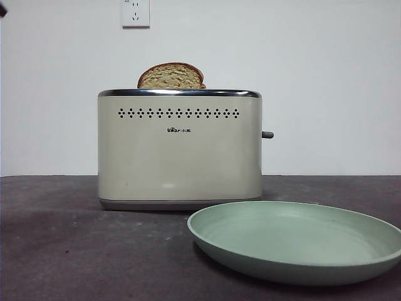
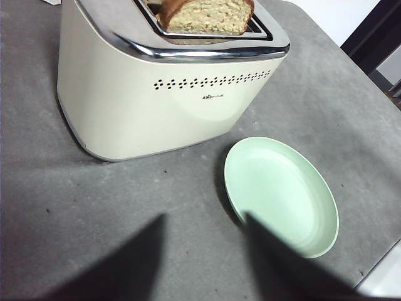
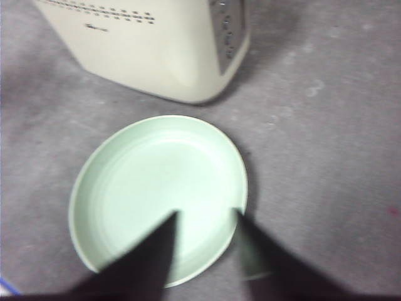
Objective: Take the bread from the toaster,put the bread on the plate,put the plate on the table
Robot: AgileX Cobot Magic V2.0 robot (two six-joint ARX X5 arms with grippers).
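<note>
The cream toaster stands on the table. The bread sits in its slot with only the domed, brown-crusted top showing. The left wrist view shows the toaster and the bread from above. The mint-green plate lies empty on the table in front of the toaster, towards its lever side. My left gripper is open and empty, above the table in front of the toaster, beside the plate. My right gripper is open and empty, over the plate's edge farthest from the toaster.
The toaster's lever sticks out on its right side. A white wall with a socket is behind. A black arm tip shows at the top left corner. The table stretches well beyond the plate.
</note>
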